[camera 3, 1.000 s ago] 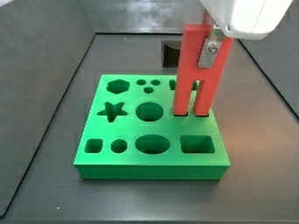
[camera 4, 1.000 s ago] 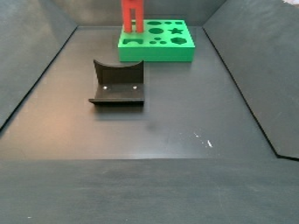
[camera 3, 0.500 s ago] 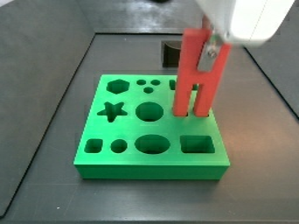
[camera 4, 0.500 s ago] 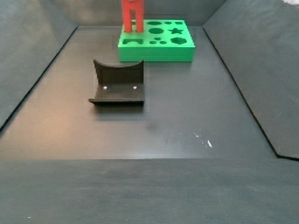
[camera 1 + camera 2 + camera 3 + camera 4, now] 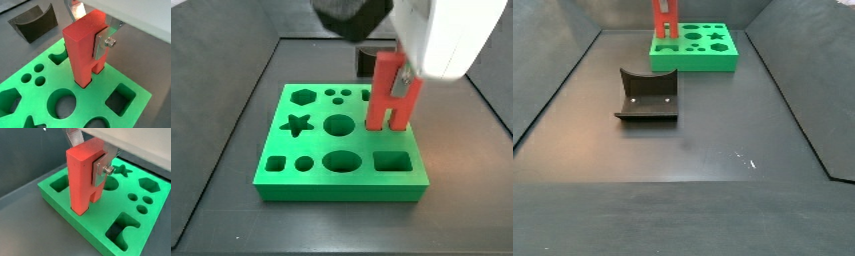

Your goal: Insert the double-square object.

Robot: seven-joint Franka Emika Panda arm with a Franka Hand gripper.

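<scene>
The double-square object (image 5: 85,47) is a tall red block standing upright on the green board (image 5: 133,115), its two prongs in two square holes. It also shows in the other wrist view (image 5: 83,178) and in both side views (image 5: 389,92) (image 5: 663,22). My gripper (image 5: 85,36) is shut on the block's upper part, one silver finger (image 5: 102,44) pressed flat on its side. The gripper also shows in a side view (image 5: 398,78). How deep the prongs sit in the board (image 5: 318,160) I cannot tell.
The board (image 5: 117,235) carries star, hexagon, round and square holes. A dark grey block with a curved notch (image 5: 647,95) lies on the dark floor, apart from the board (image 5: 700,50); it also shows in a wrist view (image 5: 33,22). Dark walls enclose the floor.
The gripper and red block have lowered a little. The view of the arm above changed; a dark part now shows.
</scene>
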